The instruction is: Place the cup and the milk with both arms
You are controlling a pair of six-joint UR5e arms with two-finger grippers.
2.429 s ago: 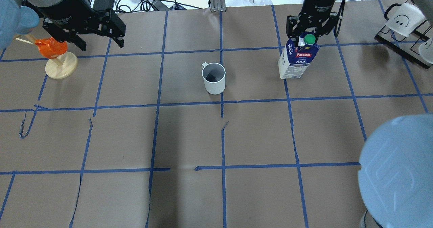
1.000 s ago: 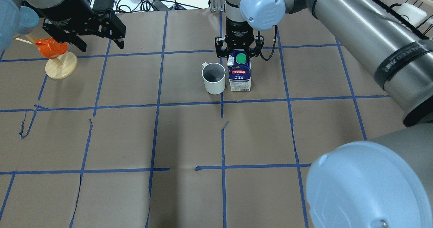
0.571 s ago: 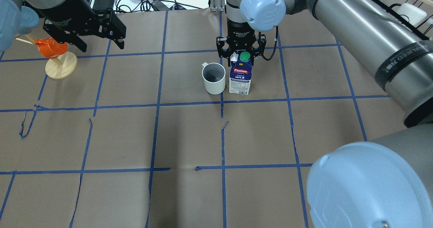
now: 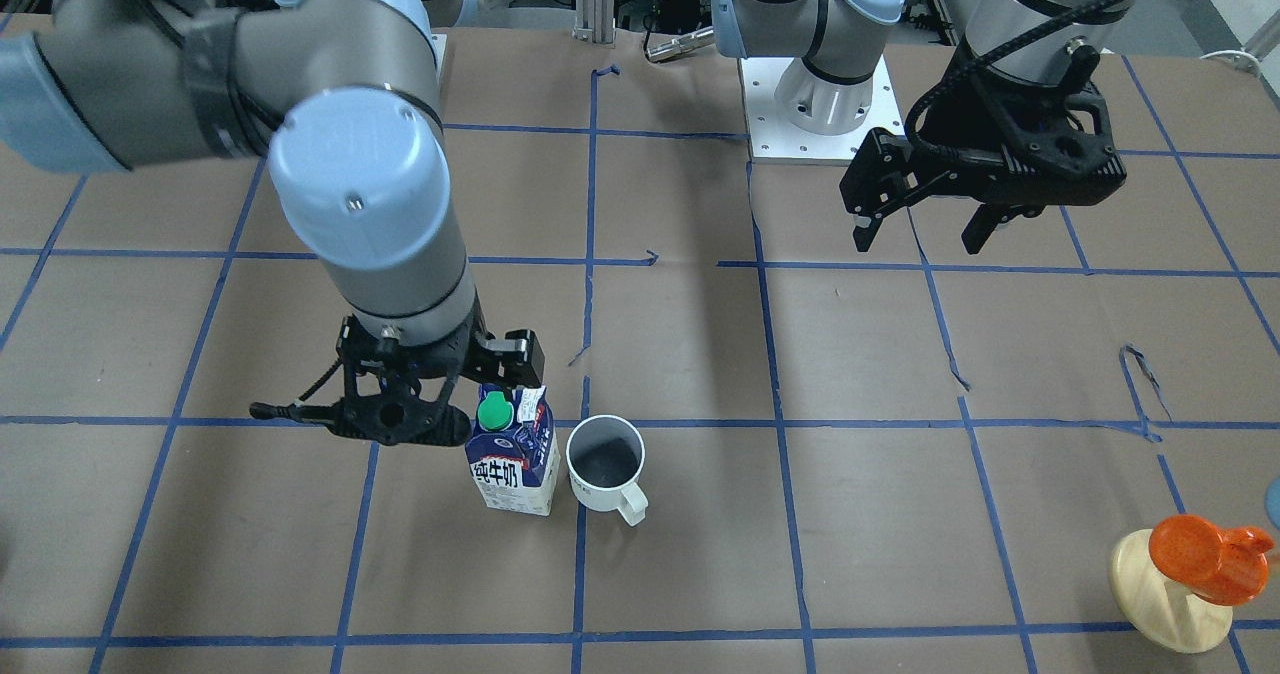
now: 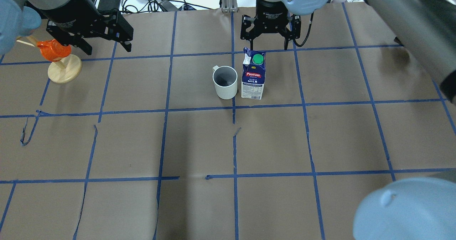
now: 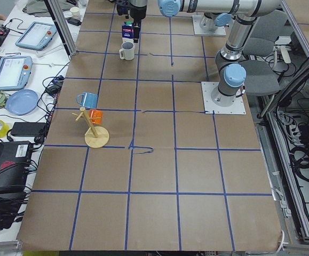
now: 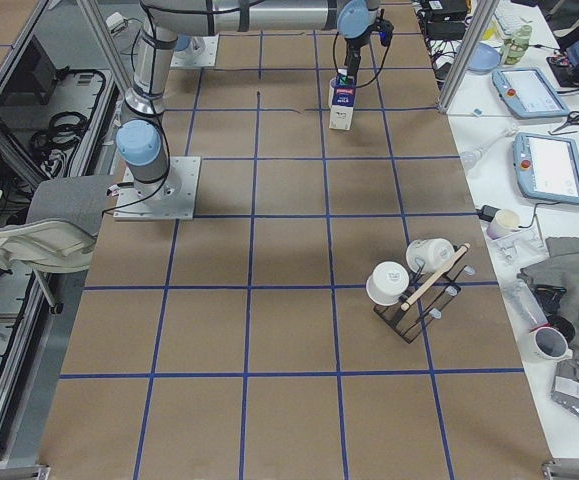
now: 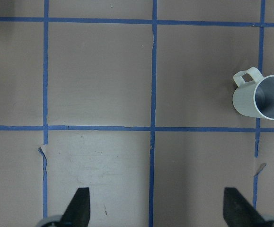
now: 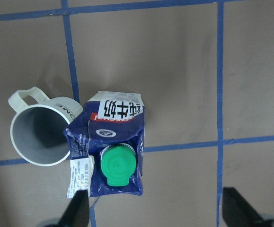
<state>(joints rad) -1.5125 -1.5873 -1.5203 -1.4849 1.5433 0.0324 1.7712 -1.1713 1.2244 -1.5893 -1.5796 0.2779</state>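
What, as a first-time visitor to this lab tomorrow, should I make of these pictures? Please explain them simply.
All the pictures show one moment, from six cameras: one behind the robot looking down, one facing it, one at each end of the table and one on each wrist. The robot is a left arm and a right arm, each ending in a two-finger gripper. The table is covered in brown paper with blue tape lines. A white mug and a milk carton stand side by side. The right gripper hangs open above the carton's far side, holding nothing. The left gripper is open and empty too, high over the table, well away from an orange cup on a wooden stand.
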